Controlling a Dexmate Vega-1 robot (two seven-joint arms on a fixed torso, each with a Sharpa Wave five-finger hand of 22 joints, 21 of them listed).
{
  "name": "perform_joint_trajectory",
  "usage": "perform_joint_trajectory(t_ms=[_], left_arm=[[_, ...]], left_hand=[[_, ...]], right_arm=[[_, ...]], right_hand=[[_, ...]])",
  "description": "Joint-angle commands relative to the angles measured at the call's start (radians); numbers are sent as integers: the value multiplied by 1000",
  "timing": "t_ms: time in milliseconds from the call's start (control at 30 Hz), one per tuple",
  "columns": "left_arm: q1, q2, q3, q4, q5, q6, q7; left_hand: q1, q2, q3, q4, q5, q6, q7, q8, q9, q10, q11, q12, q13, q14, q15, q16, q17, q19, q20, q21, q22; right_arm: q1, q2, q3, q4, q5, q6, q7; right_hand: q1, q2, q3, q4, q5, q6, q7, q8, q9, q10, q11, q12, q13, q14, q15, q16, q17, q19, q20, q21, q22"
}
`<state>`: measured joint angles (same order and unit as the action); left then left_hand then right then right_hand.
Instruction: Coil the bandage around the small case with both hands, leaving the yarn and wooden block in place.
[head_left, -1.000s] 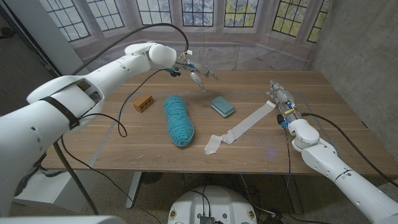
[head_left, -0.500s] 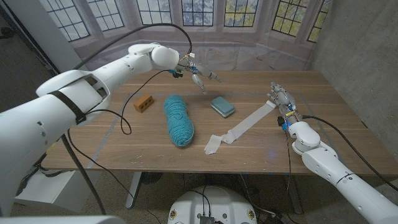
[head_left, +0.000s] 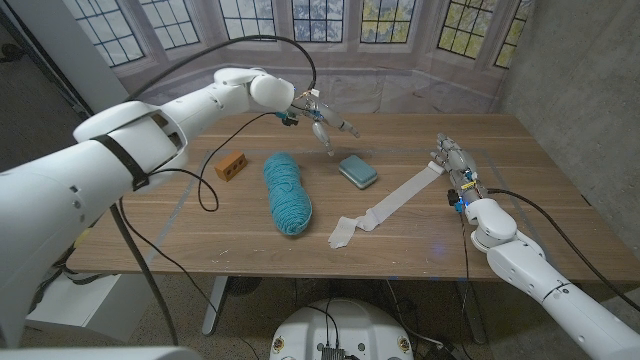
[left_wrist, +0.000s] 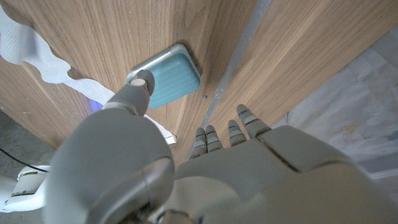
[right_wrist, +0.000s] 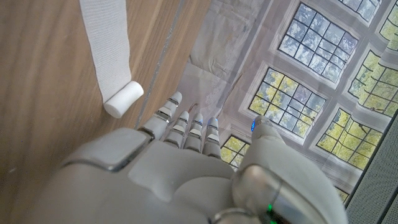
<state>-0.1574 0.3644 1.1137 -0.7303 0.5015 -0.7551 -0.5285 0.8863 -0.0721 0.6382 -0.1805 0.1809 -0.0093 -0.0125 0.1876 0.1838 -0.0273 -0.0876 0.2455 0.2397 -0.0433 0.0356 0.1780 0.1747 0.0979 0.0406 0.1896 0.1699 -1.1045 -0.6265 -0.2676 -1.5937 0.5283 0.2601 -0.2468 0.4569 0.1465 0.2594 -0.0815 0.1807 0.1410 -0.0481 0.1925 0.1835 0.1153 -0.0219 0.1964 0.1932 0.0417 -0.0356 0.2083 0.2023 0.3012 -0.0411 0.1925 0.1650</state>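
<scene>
Teal case lies beside unrolled white bandage.

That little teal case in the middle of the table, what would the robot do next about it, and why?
Probably lower the left robot hand onto the small teal case to steady it. That hand hovers just behind the case with fingers apart, holding nothing. The bandage lies unrolled on the wood, apart from the case, its rolled end near the right robot hand, which does not grip it.
</scene>
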Motion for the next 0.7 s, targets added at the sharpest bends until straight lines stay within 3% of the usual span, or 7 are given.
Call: perform_joint_trajectory(t_ms=[33,433,700], left_arm=[[-26,-30,45,40,34,-22,29],[-38,-49,72,78,52,-4,54],[-69,-106,117,194,69,-23,102]], left_hand=[[14,-7,-8,2,-1,-13,0,1,4,-9,1,7,3,-16,4,-2,3,-6,-2,-2,3],[34,-8,-15,7,-1,-20,2,2,4,-25,4,10,7,-52,15,-8,4,-43,0,-11,4],[40,-7,-20,10,-2,-19,3,4,4,-34,8,10,8,-65,20,-8,4,-57,2,-12,4]], right_arm=[[-24,-9,16,-14,12,4,-1],[-35,-5,23,-11,23,11,2],[-37,0,24,-11,21,16,-2]], right_hand=[[-4,9,3,-6,-3,4,6,1,3,5,8,3,2,5,-26,6,3,8,-64,-1,3],[-5,9,3,-7,-3,4,7,1,3,4,8,2,2,5,-26,6,3,9,-64,-1,4],[-5,9,3,-8,-3,4,7,1,3,3,9,2,2,5,-26,6,3,9,-65,-1,4]])
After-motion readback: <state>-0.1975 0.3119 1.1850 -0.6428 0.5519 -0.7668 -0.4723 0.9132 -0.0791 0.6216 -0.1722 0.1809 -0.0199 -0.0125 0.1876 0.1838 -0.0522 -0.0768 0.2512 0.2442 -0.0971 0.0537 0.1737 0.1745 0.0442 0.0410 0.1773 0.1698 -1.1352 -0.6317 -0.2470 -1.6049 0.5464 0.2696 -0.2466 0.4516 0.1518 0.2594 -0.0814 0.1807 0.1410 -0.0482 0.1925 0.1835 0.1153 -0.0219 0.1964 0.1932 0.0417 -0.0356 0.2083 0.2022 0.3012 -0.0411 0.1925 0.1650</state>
